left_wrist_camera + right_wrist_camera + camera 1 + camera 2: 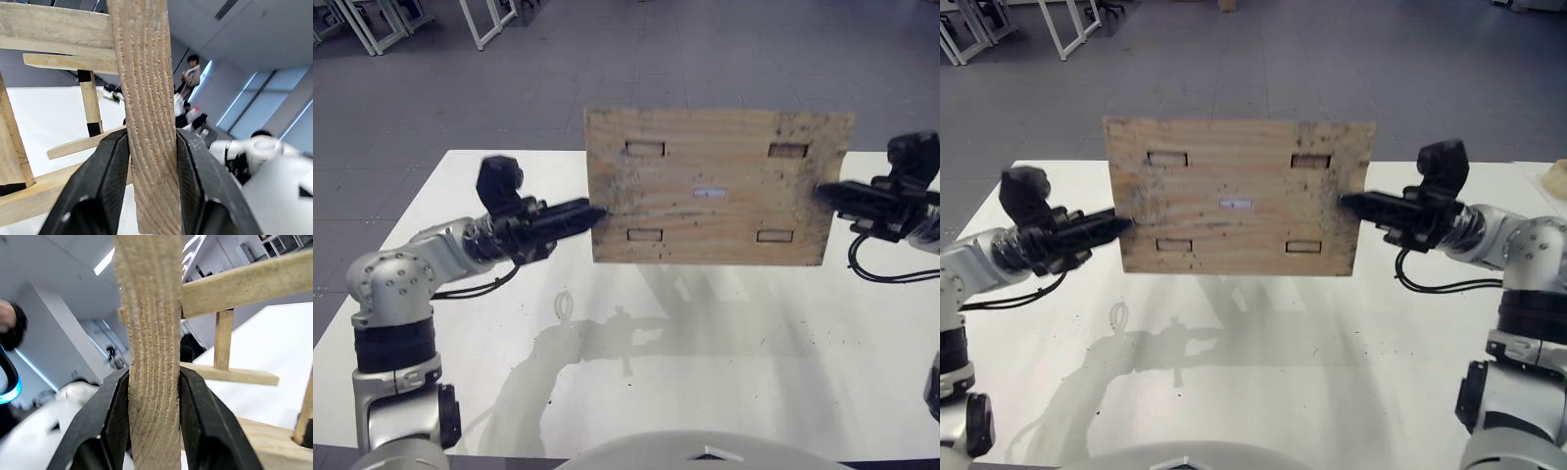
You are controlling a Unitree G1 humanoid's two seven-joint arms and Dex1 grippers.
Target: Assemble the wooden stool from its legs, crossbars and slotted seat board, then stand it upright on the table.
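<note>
Broadly, the white worktop (705, 372) took up the lower part of the scene, and the stool was held over its far edge, roughly midway between the two far corners. The seat board (720, 186) stood on edge with its flat top face turned back toward the head camera, so it showed as a wide pale rectangle with dark speckling near its short ends. No part of the stool touched the worktop.

Behind the board, the wrist views showed the legs (90, 103) already seated in it, with crossbars (54, 62) running between them. One leg (224, 338) met a crossbar (234, 376) on the right side.

The left tool (592, 213) gripped the board's left short end at about mid-height, its two black fingers (110, 181) pressed against the two faces with the edge grain running up between them. The right tool (1347, 201) was clamped on the opposite short end in the same way, one finger (205, 416) on each face.

Four small rectangular slots (645, 149) sat near the board's corners.
</note>
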